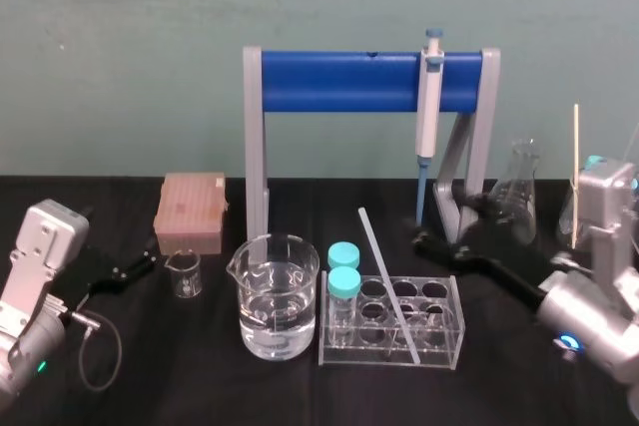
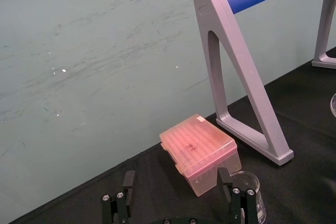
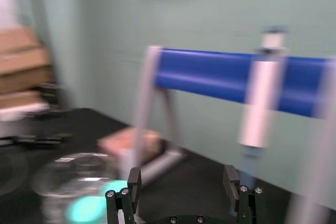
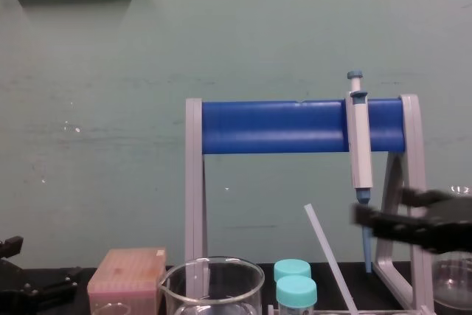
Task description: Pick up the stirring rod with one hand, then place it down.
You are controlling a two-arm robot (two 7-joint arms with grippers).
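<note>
Thin whitish glass stirring rod (image 1: 389, 284) is leaned across the clear plastic tube rack (image 1: 457, 321) near the black tabletop's (image 1: 200, 386) front edge. Right black claw (image 1: 439, 231) is spread open, empty, just behind; left black claw (image 1: 135, 266) is parked open at the left edge. Rack could be tipped by a rough grab.

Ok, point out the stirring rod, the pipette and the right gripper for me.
stirring rod (image 1: 386, 276): head view, middle of its shaft.
pipette (image 1: 429, 107): head view, its white body.
right gripper (image 3: 181, 179): right wrist view, midway between its open fingers.
</note>
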